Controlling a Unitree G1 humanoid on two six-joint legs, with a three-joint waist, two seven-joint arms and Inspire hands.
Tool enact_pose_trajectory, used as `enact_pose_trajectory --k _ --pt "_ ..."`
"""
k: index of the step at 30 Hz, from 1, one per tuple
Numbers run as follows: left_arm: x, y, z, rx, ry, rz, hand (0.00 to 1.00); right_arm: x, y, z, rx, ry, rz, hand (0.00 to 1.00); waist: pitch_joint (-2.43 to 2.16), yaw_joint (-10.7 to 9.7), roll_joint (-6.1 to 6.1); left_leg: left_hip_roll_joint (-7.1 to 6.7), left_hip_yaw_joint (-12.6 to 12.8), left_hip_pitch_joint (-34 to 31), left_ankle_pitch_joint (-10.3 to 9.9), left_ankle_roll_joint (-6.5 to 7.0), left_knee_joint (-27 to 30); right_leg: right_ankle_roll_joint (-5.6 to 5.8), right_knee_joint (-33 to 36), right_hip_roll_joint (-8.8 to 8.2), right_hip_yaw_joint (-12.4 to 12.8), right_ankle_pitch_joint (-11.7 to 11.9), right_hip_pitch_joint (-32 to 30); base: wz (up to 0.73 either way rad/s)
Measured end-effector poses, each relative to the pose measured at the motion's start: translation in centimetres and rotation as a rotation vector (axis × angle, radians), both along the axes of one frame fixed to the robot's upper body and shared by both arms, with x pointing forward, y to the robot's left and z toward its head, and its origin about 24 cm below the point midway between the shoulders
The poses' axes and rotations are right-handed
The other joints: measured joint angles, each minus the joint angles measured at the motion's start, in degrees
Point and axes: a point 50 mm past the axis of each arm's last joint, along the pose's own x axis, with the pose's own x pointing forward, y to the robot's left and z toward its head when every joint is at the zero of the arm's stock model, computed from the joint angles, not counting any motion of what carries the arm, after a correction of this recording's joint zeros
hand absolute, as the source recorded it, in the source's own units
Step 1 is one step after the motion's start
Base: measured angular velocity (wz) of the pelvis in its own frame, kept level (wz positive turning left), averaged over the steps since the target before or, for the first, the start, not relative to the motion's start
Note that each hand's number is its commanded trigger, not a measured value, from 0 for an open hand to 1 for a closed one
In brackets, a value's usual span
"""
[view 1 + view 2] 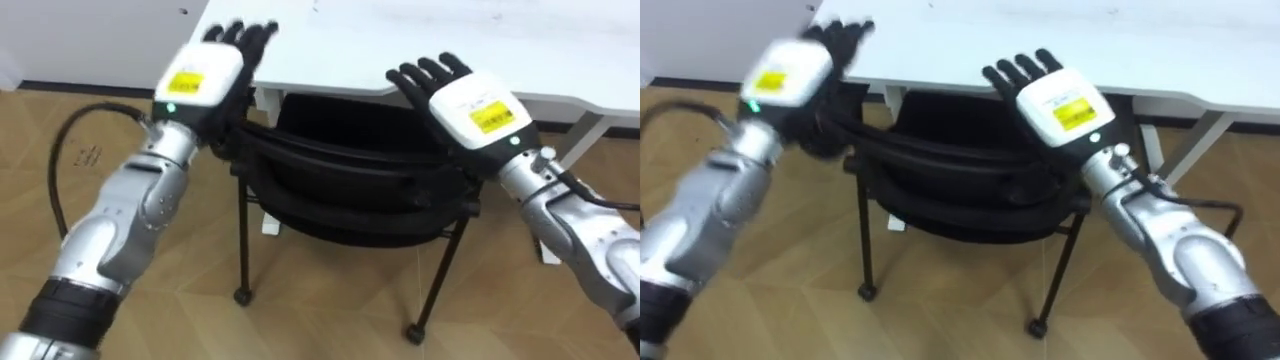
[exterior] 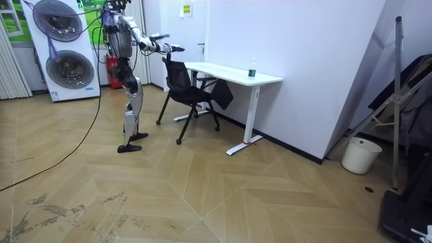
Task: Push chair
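A black chair (image 1: 345,185) on thin metal legs stands right before me, its seat tucked partly under a white desk (image 1: 420,45). My left hand (image 1: 215,75) is moving above the left end of the chair's backrest, fingers straight and pointing at the desk. My right hand (image 1: 465,100) is moving above the right end of the backrest, fingers also straight. In the room view I stand behind the chair (image 2: 192,91) with both arms stretched forward to its back, the desk (image 2: 233,73) beyond it.
The desk's white legs (image 1: 585,135) stand at the right, near the chair's legs. Wooden floor (image 1: 320,310) lies below me. Two washing machines (image 2: 66,50) stand behind me. A white bucket (image 2: 356,155) and a folded rack (image 2: 398,81) are far off by the wall.
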Motion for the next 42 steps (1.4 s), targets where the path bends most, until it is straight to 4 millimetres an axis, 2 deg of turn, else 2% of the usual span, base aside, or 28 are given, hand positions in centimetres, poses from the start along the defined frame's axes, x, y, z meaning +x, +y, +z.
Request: enact_pose_trajectory --k 1,2,3,4,5,8,9,12,13,14,15,17,18,20,21,23,25,26,30,32,33,36,37,39,40,41,42 --pt "0.1 0.9 2.0 -0.055 -0.097 0.021 0.00 0.3 -0.8 1.1 0.053 -0.041 -0.027 0.00 0.02 -0.04 -0.10 -0.09 0.35 0.84 -0.01 0.05 -0.60 0.14 0.03 -0.24 0.59 0.05 0.33 -0.20" --pt "0.0 1.9 3.8 -0.108 -0.190 0.044 0.00 0.8 -1.8 3.3 0.119 -0.148 -0.062 0.00 -0.03 -0.38 -0.01 -0.17 0.55 0.96 0.00 0.09 -0.88 0.24 0.06 -0.36 0.73 -0.01 0.22 -0.20" --pt "-0.2 2.6 4.5 -0.129 -0.230 0.058 0.00 1.1 -2.3 4.7 0.151 -0.215 -0.084 0.00 -0.06 -0.59 0.09 -0.19 0.59 0.91 0.02 0.14 -1.05 0.28 0.02 -0.37 0.85 0.02 0.00 -0.12" --pt "-0.7 4.0 5.6 -0.154 -0.301 0.094 0.00 1.2 -3.6 7.6 0.217 -0.366 -0.133 0.00 -0.07 -0.92 0.08 -0.25 0.66 0.91 0.06 0.19 -1.31 0.32 -0.03 -0.40 0.98 0.04 -0.12 -0.04" --pt "-1.2 5.3 6.3 -0.171 -0.345 0.132 0.00 0.8 -4.9 10.3 0.300 -0.515 -0.177 0.00 -0.17 -1.22 -0.04 -0.26 0.84 0.97 0.02 0.21 -1.30 0.37 -0.16 -0.43 0.95 0.02 -0.20 0.00" --pt "-2.3 8.2 6.5 -0.248 -0.404 0.234 0.00 -1.2 -7.7 14.0 0.474 -0.795 -0.225 0.00 -0.70 -1.18 0.05 -0.28 0.90 1.49 -0.38 0.25 -1.22 0.81 -0.90 -0.27 0.89 0.28 0.55 0.04" --pt "-2.9 9.5 6.3 -0.264 -0.425 0.285 0.00 -1.7 -8.5 14.5 0.506 -0.851 -0.244 0.00 -1.21 -1.34 0.25 -0.27 0.92 1.54 -0.52 0.22 -1.23 1.11 -0.94 -0.21 0.92 0.45 0.56 0.00" --pt "-4.6 12.2 5.9 -0.289 -0.478 0.398 0.00 -3.4 -10.7 14.9 0.513 -0.951 -0.314 0.00 -1.55 -1.56 0.59 -0.38 1.18 1.82 -0.74 0.19 -1.24 1.22 -0.94 -0.17 0.89 0.54 0.88 0.00" --pt "-5.7 13.6 5.6 -0.292 -0.500 0.459 0.00 -4.3 -11.8 14.6 0.519 -0.987 -0.359 0.00 -1.67 -1.89 0.64 -0.62 1.21 2.15 -0.91 0.17 -1.21 1.23 -0.94 -0.18 0.90 0.55 1.21 0.00" --pt "-7.0 15.0 5.0 -0.292 -0.513 0.522 0.00 -5.3 -12.8 14.4 0.522 -1.021 -0.396 0.00 -2.01 -2.42 0.94 -0.67 1.18 2.19 -0.99 0.18 -1.20 1.23 -0.96 -0.26 0.93 0.54 1.26 0.00" --pt "-7.7 15.7 4.7 -0.296 -0.516 0.550 0.00 -5.8 -13.3 14.4 0.527 -1.040 -0.413 0.00 -2.14 -2.77 1.13 -0.75 1.11 2.18 -1.01 0.21 -1.21 1.23 -0.97 -0.29 0.82 0.54 1.32 0.05" --pt "-10.3 17.9 3.4 -0.291 -0.517 0.657 0.00 -8.4 -15.6 14.3 0.540 -1.125 -0.500 0.00 -2.53 -3.37 1.75 -0.90 1.13 2.41 -1.17 0.38 -1.22 1.30 -0.86 -0.53 0.55 0.51 1.45 0.00" --pt "-11.0 18.4 3.1 -0.292 -0.523 0.684 0.00 -9.0 -16.1 14.3 0.538 -1.149 -0.524 0.00 -2.56 -3.41 1.82 -0.92 1.22 2.54 -1.21 0.42 -1.26 1.31 -0.78 -0.58 0.63 0.50 1.50 -0.09" --pt "-13.8 20.4 2.0 -0.316 -0.537 0.787 0.00 -11.3 -17.6 14.0 0.533 -1.222 -0.604 0.00 -2.66 -3.72 1.95 -0.85 2.09 3.13 -1.55 0.55 -1.22 1.52 -0.75 -0.78 0.73 0.37 1.94 -0.16" --pt "-14.5 20.8 1.8 -0.323 -0.540 0.812 0.00 -11.7 -17.9 13.9 0.540 -1.237 -0.620 0.00 -2.64 -3.89 1.94 -0.82 2.26 3.34 -1.63 0.59 -1.22 1.53 -0.76 -0.81 0.74 0.37 2.09 -0.13" --pt "-16.9 22.1 0.7 -0.343 -0.527 0.897 0.00 -13.7 -19.1 12.9 0.568 -1.267 -0.689 0.00 -2.56 -4.31 2.04 -0.75 2.50 3.99 -2.38 0.61 -0.75 1.56 -0.88 -0.81 1.33 0.37 2.94 -0.13" --pt "-18.2 22.6 -0.4 -0.382 -0.520 0.956 0.00 -14.9 -19.9 12.1 0.596 -1.277 -0.741 0.00 -2.16 -4.48 2.64 -0.51 2.55 3.96 -3.18 0.57 0.05 1.65 -0.85 -0.74 2.61 0.32 3.10 -0.19" --pt "-18.9 22.7 -1.4 -0.421 -0.508 0.987 0.00 -15.7 -20.3 11.1 0.608 -1.261 -0.785 0.00 -1.93 -4.50 3.00 -0.09 2.61 3.91 -3.36 0.74 0.58 1.70 -0.85 -0.73 2.77 0.29 3.30 -0.09" --pt "-20.6 22.6 -4.8 -0.575 -0.485 1.088 0.00 -18.1 -20.8 7.1 0.667 -1.198 -0.948 0.00 -1.64 -4.36 3.51 -0.11 3.01 3.71 -3.18 0.75 0.74 2.53 -1.06 -0.82 4.39 -0.62 2.43 -0.15" --pt "-21.7 22.7 -7.4 -0.660 -0.417 1.165 0.00 -19.8 -20.9 3.2 0.719 -1.131 -1.108 0.00 -1.81 -4.37 3.71 -0.02 3.44 3.88 -2.99 0.61 0.76 2.65 -0.91 -1.41 4.14 -0.66 2.17 -0.11" --pt "-22.0 22.7 -8.1 -0.679 -0.389 1.187 0.00 -20.2 -20.9 2.1 0.744 -1.105 -1.155 0.00 -1.86 -4.38 3.71 -0.04 3.46 3.89 -3.00 0.63 0.71 2.74 -0.87 -1.13 4.14 -0.59 2.17 -0.08" --pt "-23.7 21.3 -14.1 -0.880 -0.171 1.295 0.00 -23.1 -20.2 -5.0 0.923 -0.906 -1.460 0.00 -1.97 -4.34 3.79 -0.20 3.68 4.11 -3.29 1.06 0.52 2.25 -0.84 -0.94 5.54 -0.02 2.29 -0.02" --pt "-24.2 21.0 -15.3 -0.925 -0.125 1.317 0.00 -23.4 -19.9 -6.4 0.957 -0.851 -1.509 0.00 -1.97 -4.33 3.75 -0.19 3.83 4.31 -3.30 1.07 0.44 2.24 -0.89 -0.94 5.72 -0.02 2.36 -0.10" --pt "-26.5 18.8 -20.3 -1.077 0.100 1.410 0.00 -25.8 -18.2 -12.1 1.105 -0.594 -1.730 0.00 -1.98 -4.33 3.51 -0.30 4.01 4.73 -3.33 1.06 -0.23 2.20 -1.01 -1.11 5.91 -0.06 2.47 -0.07" --pt "-27.2 18.0 -21.6 -1.103 0.171 1.431 0.00 -26.4 -17.6 -13.4 1.135 -0.524 -1.780 0.00 -1.98 -4.34 3.48 -0.35 4.08 4.85 -3.30 1.02 -0.44 2.18 -1.04 -1.17 6.02 -0.09 2.49 -0.05" --pt "-28.5 16.3 -24.0 -1.175 0.306 1.462 0.00 -27.6 -16.4 -16.0 1.222 -0.390 -1.883 0.00 -2.06 -4.42 3.38 -0.48 4.17 4.99 -3.30 1.02 -0.60 2.23 -1.20 -1.32 6.00 -0.19 2.60 -0.03" --pt "-29.2 15.5 -25.0 -1.196 0.379 1.475 0.00 -28.3 -15.7 -17.2 1.263 -0.331 -1.935 0.00 -2.09 -4.52 3.31 -0.60 4.18 5.12 -3.30 1.02 -0.58 2.25 -1.22 -1.43 5.95 -0.25 2.66 0.00"
